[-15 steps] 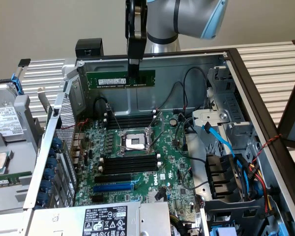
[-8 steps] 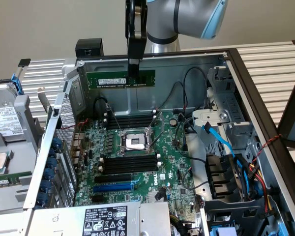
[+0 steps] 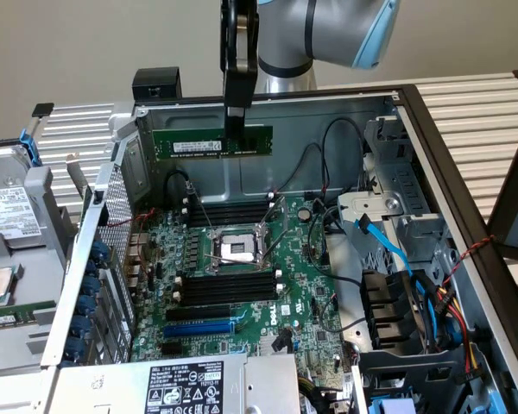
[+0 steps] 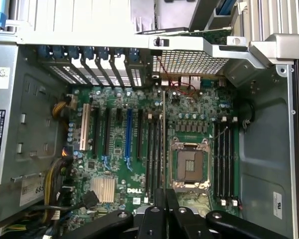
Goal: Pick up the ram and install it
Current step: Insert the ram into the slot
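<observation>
End effector [image 3: 235, 136] clenched on the ram [image 3: 198, 142], stick level and edge-down, high above the CPU socket [image 3: 238, 250] and roughly over the black slots [image 3: 229, 212] just in front of it. Risk: the grip sits toward one end of the stick, not mid-length, so the free end could sag or pivot, and any skew against a slot beside the socket could jam the notch or scrape the board [image 3: 242, 302]. Arm [image 3: 328, 34] reaches in from above the socket, end effector pointing straight down into the open case [image 3: 432, 138].
</observation>
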Tool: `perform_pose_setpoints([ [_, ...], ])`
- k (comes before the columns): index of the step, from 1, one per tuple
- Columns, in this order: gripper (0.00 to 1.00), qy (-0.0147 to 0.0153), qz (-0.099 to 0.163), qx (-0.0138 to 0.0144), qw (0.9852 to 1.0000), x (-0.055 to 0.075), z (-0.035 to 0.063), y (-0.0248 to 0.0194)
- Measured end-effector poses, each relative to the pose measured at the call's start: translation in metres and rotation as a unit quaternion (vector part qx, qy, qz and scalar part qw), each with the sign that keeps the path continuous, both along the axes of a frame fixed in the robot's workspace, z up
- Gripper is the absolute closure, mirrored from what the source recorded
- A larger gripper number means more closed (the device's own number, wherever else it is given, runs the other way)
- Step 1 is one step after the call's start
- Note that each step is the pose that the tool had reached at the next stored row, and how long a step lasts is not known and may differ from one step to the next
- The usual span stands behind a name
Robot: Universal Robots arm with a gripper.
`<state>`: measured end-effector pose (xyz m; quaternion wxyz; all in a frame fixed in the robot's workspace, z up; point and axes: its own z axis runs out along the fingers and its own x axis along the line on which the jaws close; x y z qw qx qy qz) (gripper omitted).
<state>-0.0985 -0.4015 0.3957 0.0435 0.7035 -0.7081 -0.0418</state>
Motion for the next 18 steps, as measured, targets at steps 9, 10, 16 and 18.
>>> perform_pose_setpoints([
  [9,0.87,-0.0001,0.0,0.0001,1.0,0.0,-0.0163,0.0],
  [10,0.87,0.0,0.0,0.0,1.0,0.0,-0.0181,0.0],
  [16,0.87,-0.0009,0.0,0.0,1.0,0.0,-0.0292,0.0],
  [18,0.87,-0.0017,-0.001,0.0,1.0,0.0,-0.0328,-0.0003],
])
